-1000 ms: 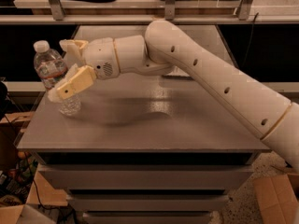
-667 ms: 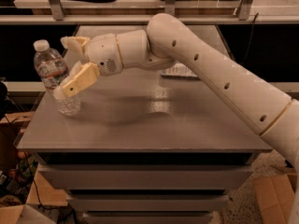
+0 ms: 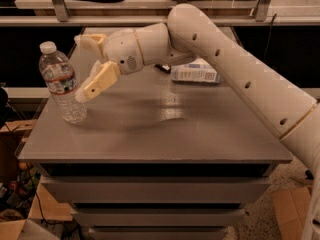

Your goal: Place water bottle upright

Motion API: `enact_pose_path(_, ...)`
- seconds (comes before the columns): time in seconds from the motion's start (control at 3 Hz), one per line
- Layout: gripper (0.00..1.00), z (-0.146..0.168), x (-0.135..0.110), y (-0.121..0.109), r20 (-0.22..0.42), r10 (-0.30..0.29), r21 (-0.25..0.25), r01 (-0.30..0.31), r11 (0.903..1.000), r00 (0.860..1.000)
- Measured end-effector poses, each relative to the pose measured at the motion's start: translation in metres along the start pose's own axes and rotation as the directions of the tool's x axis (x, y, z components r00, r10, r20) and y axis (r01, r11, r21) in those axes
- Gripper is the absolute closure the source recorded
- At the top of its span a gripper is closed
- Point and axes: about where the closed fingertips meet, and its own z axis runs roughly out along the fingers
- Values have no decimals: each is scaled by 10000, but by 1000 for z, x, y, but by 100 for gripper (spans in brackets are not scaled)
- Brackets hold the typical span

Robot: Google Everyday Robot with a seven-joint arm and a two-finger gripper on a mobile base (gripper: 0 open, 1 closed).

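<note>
While one water bottle (image 3: pixel 61 81) stands upright at nine o'clock, the gripper (image 3: pixel 79 68) gapes empty beside it; one labelled package (image 3: pixel 195 73) lies at one o'clock.

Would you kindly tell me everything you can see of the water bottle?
The water bottle is clear ribbed plastic with a white cap and a red, white and blue label band. It stands upright near the left edge of the grey table. The open gripper is close beside it, lower fingertip at its side.
</note>
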Motion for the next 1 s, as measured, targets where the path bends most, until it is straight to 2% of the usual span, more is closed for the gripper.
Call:
enact_pose_path(0.67,0,-26,18,-6,-312,119,-211,-126,9997,9994)
enact_pose_path(1.0,0,-27,20,-5,-359,178,-196,-185,9996,9992)
